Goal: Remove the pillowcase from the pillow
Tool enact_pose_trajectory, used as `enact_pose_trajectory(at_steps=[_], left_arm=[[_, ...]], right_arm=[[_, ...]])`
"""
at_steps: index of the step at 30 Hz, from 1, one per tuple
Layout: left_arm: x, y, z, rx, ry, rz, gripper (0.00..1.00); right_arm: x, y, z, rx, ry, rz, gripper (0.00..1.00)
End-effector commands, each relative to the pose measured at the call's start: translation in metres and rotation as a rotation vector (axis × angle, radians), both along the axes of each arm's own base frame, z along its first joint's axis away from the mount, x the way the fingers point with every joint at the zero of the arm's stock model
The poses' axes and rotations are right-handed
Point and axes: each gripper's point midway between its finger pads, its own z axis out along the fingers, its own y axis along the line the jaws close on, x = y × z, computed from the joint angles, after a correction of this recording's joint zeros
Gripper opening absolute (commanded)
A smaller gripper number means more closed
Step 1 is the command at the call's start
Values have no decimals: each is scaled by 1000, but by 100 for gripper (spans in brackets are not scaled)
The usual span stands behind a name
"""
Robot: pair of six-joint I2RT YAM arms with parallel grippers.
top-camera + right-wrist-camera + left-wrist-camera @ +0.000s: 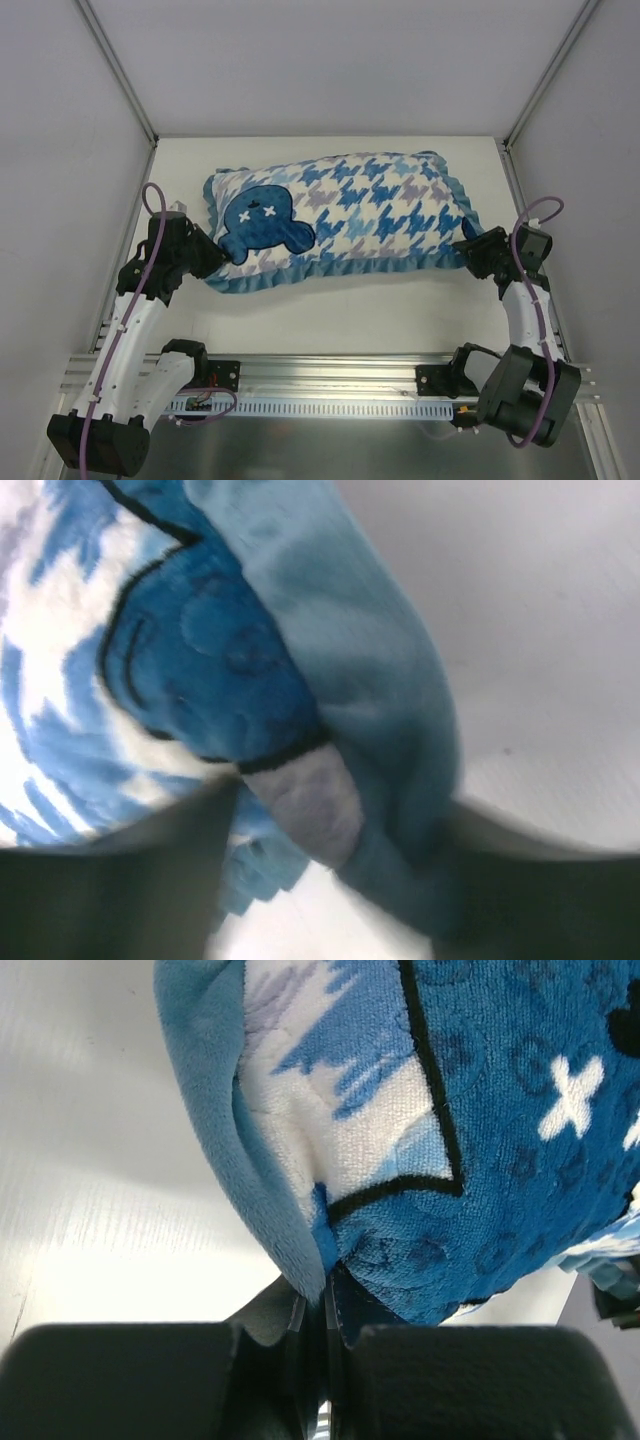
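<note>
The pillowcase [345,220], houndstooth print with a teal frill and a dark blue bear face at its left end, lies stuffed and plump across the table. The pillow is hidden inside it. My left gripper [207,257] is at the case's near left corner. In the left wrist view it [325,1295] is shut on the teal frill [235,1160], next to the bear face. My right gripper [468,250] is at the near right corner. In the blurred right wrist view it [335,880] is open, its jaws wide apart on either side of the frill [400,740].
The white table [330,315] has a metal rail along its near edge [330,370]. Grey walls and frame posts [115,70] close in the left, right and back. The case takes up most of the table's width.
</note>
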Motion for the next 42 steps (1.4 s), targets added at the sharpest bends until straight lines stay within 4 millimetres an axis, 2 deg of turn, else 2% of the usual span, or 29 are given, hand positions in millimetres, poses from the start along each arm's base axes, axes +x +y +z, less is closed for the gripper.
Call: enact_pose_trajectory(at_steps=[1,2,3,4,6,7,8,9,10,11,13,14,15,17,18,22,25,26,29,31,32,33,34,35,36,37,40,41,42], left_arm=[[8,-9,35,-30,-107,-63,0],[8,-9,38,-26,-118,-70,0],[8,-9,42,-24,-125,-73,0],[10,-8,55,-13,-157,-79,0],[10,-6,69,1,-177,-82,0],[11,-5,93,11,-230,-82,0],[12,-4,104,17,-248,-78,0],[13,-3,116,20,-269,-80,0],[11,-3,143,24,-322,-85,0],[10,-3,155,26,-343,-87,0],[2,0,194,37,-422,-80,0],[0,5,205,51,-449,-60,0],[-9,9,229,57,-511,-43,0],[-20,20,244,90,-547,10,0],[-29,26,261,100,-591,33,0],[-54,49,288,154,-646,137,0],[-61,61,283,191,-631,190,0],[-55,62,277,202,-610,194,0],[-20,56,236,210,-452,177,0],[7,40,207,173,-363,117,0],[33,34,179,166,-262,94,0],[50,29,171,148,-239,78,0],[62,24,160,130,-203,56,0],[86,22,135,138,-125,43,0],[99,24,129,156,-107,43,4],[115,23,109,172,-42,25,29],[127,15,115,176,-58,-49,76],[126,13,118,179,-72,-71,89],[124,14,121,189,-84,-78,89]], right_arm=[[40,-2,48,28,-181,17,37],[46,-4,69,9,-214,22,19],[46,-8,76,-30,-214,19,3],[38,-8,85,-47,-206,19,1],[34,-9,131,-125,-296,36,1],[26,-7,138,-127,-279,38,1],[22,-6,151,-137,-302,39,1],[19,-4,173,-145,-347,36,1],[7,0,191,-155,-389,31,1],[1,2,215,-173,-443,26,1],[-18,7,238,-197,-471,20,1],[-25,8,250,-217,-482,23,1],[-34,11,276,-246,-527,26,1],[-51,15,287,-282,-540,34,1],[-57,16,293,-300,-545,34,1],[-96,23,312,-362,-545,24,1],[-106,25,308,-359,-526,19,1],[-101,23,295,-335,-493,14,1],[-68,21,254,-252,-385,64,1],[-31,17,223,-200,-303,99,1],[-18,9,198,-215,-228,79,10],[5,3,174,-240,-150,93,20],[16,7,158,-268,-105,125,30],[28,1,153,-305,-67,119,53],[31,4,139,-305,1,158,60],[40,9,121,-294,77,192,67],[37,17,127,-342,47,218,84],[34,14,122,-367,46,206,90],[30,14,121,-374,42,205,91]])
